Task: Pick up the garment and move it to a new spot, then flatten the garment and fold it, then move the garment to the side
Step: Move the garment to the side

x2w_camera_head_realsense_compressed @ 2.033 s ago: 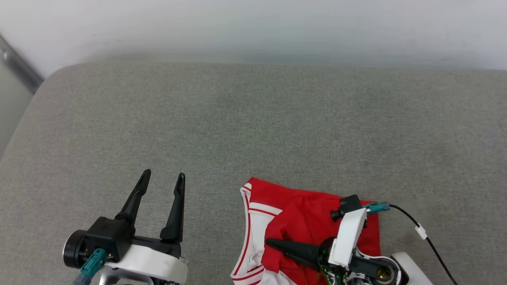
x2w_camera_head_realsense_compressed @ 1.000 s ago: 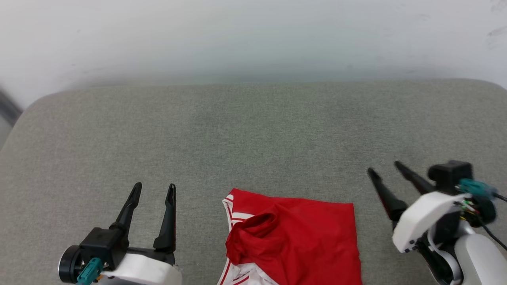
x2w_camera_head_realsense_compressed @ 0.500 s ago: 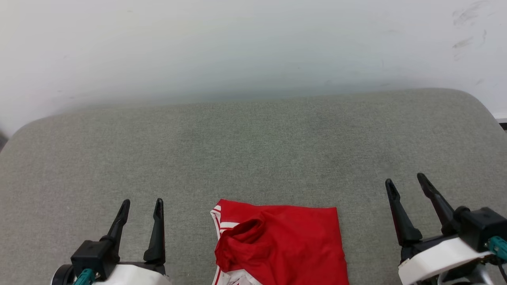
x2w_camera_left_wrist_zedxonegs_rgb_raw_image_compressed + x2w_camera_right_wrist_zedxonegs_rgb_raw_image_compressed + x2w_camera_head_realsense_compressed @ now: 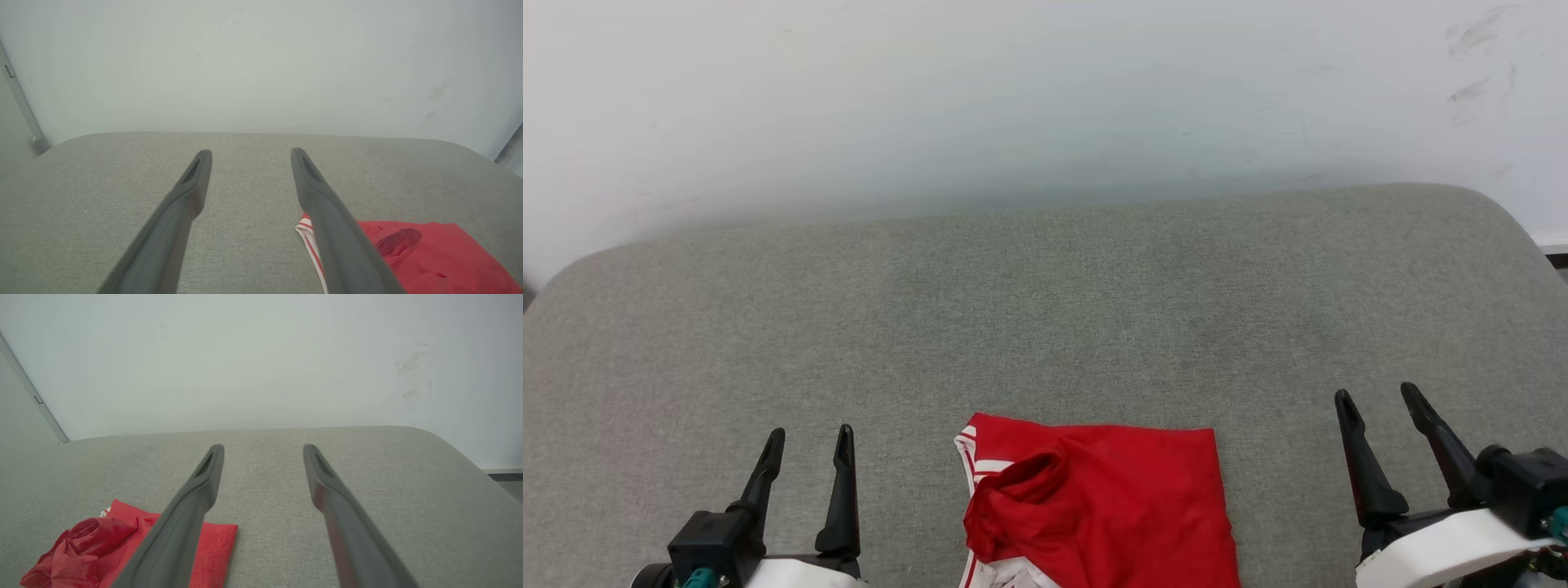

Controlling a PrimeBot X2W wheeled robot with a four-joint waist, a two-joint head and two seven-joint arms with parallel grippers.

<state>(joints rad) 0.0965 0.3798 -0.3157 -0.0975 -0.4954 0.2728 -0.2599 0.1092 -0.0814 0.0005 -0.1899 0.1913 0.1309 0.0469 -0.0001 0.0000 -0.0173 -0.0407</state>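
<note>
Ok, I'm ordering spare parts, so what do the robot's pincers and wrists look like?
The left pincer and right pincer match: each has two long, slim, tapering dark fingers with a slot near the tip, set on a black block. Behind that sits a smooth white wrist shell, and a teal connector plugs in at the side.

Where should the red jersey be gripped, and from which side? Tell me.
Probably the bunched fold at the garment's left edge, from above and left with the open left gripper. It stands proud of the cushion; the rest lies flat, giving little to pinch.
</note>
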